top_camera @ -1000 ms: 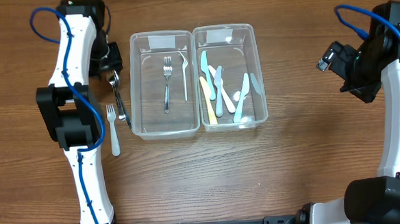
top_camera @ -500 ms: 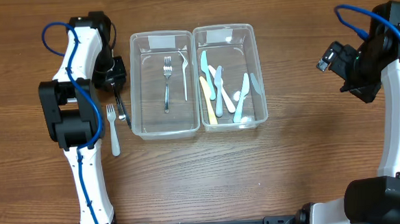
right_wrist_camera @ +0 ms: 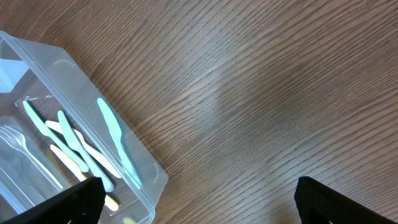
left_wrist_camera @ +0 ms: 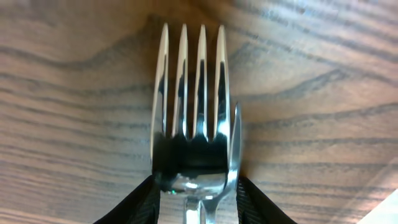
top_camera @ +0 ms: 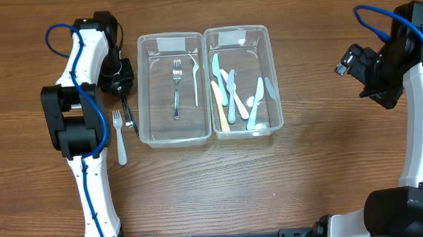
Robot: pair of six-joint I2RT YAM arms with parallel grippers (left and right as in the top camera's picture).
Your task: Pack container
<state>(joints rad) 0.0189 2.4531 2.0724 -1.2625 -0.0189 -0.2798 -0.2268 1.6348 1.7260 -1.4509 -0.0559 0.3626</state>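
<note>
So the metal fork (left_wrist_camera: 189,112) is flat on the wood, tines pointing away from the left gripper (left_wrist_camera: 196,186), its neck right between the fingers (left_wrist_camera: 134,205). What's new: over the last second that arm came straight down and settled over the fork's head, and the jaws have been creeping inward since. They look like they're brushing the fork's shoulders, but I can't tell if it's properly pinched yet (a sliver of a second metal piece pokes out under the fork's right edge, so a double pick wouldn't shock me).

My read: this is the grab before the lift into the fork bin (top_camera: 142,100), which sits just beside the gripper on its inboard side and already has two forks in it. A white plastic fork (top_camera: 118,136) waits just behind the gripper, toward the arm's base. The knife bin (top_camera: 277,93) touches the fork bin's far side.

The right gripper (right_wrist_camera: 199,199) hangs wide open with nothing in it, well apart from the bins, and hasn't budged. The surface is a plain wood-grain table (top_camera: 222,190); no room shows past it.
</note>
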